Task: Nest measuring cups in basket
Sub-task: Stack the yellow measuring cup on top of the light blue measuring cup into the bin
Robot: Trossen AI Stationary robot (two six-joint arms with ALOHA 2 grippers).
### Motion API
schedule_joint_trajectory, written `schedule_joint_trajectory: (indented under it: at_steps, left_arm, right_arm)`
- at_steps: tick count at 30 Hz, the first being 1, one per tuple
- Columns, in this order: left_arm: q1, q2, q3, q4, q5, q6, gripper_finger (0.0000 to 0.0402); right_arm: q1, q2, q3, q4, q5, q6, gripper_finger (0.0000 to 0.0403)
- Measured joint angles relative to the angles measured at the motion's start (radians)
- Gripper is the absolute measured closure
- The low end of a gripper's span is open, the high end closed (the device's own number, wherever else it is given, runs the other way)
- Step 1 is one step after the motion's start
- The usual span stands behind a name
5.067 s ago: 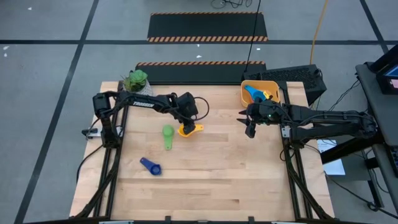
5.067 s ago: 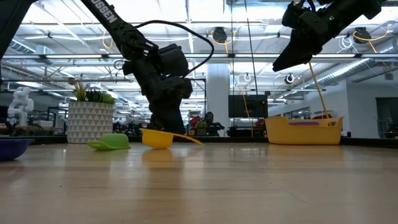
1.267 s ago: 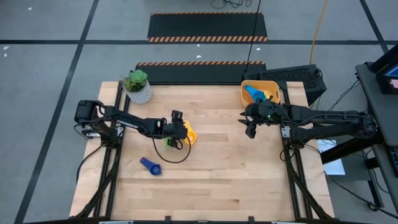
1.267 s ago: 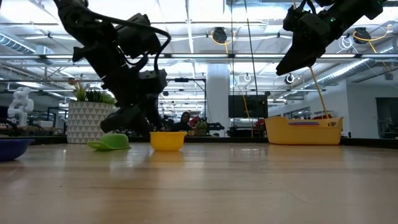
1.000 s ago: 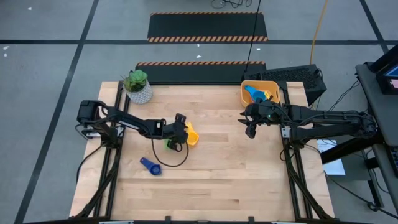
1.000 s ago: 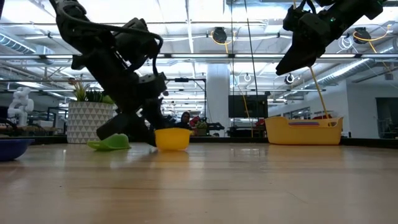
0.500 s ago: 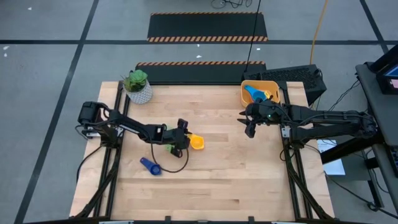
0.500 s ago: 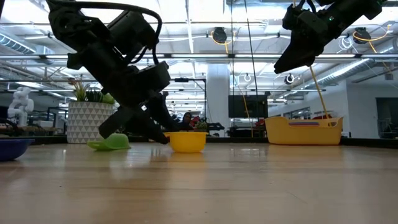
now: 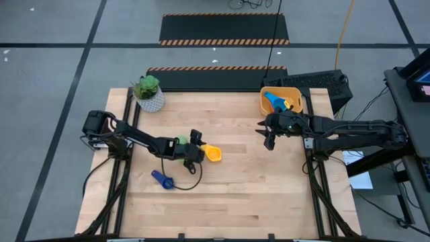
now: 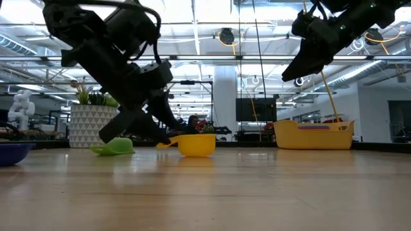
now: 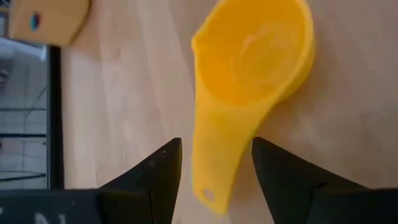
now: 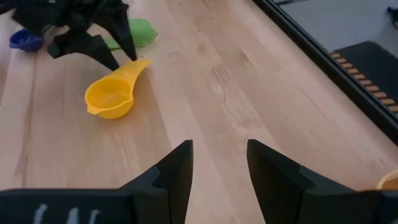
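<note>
The left gripper (image 9: 198, 147) sits low over the middle of the table (image 9: 235, 195), its two dark fingers (image 11: 155, 177) spread apart on either side of the flat handle of the yellow measuring cup (image 9: 212, 154); the left wrist view shows the handle lying in the gap with bare wood visible between it and each finger, so the jaws are open and not clamped on it; the yellow cup stands upright on the wood with its bowl pointing away from the gripper, and in the low view it rests on the tabletop just in front of the arm; the green measuring cup (image 9: 180, 142) lies close behind the left gripper, largely covered by the arm from above, and seems to lie mouth down as a flat dome in the low view, though that is hard to be sure of; the dark blue measuring cup (image 9: 161, 179) lies apart from these, nearer the front left of the table; the basket (image 9: 293, 96) stands at the back right corner with a blue cup (image 9: 274, 100) inside it, along with some smaller coloured pieces too small to sort out; the right gripper (image 9: 268, 139) hangs raised above the table just in front of the basket, its fingers open and holding nothing; a white pot with a green plant (image 9: 148, 92) stands at the back left corner.
</note>
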State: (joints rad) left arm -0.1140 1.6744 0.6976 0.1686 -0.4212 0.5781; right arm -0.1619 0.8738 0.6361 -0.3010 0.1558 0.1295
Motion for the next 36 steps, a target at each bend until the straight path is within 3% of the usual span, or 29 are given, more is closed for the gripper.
schedule_joint_trajectory:
  at_steps: [9, 17, 24, 32, 36]
  left_arm:
    - [0.053, 0.0, 0.0, -0.037, 0.056, -0.086, 0.0202]
    - [0.071, 0.0, 0.0, 0.002, 0.069, -0.075, 0.0202]
    - [0.068, 0.008, 0.0, 0.03, 0.11, 0.02, 0.0202]
    - [0.073, 0.113, 0.0, 0.155, 0.095, 0.158, 0.0204]
    - [0.077, 0.135, 0.003, 0.212, 0.103, 0.172, 0.0237]
  right_arm:
    - [-0.001, 0.0, -0.013, 0.058, 0.0, -0.01, 0.0259]
    - [-0.001, 0.0, -0.013, 0.058, 0.0, -0.01, 0.0259]
    - [-0.001, 0.0, -0.013, 0.058, -0.001, -0.01, 0.0259]
    - [-0.001, 0.0, -0.013, 0.059, -0.001, -0.011, 0.0259]
    - [-0.001, 0.0, -0.013, 0.059, -0.001, -0.011, 0.0259]
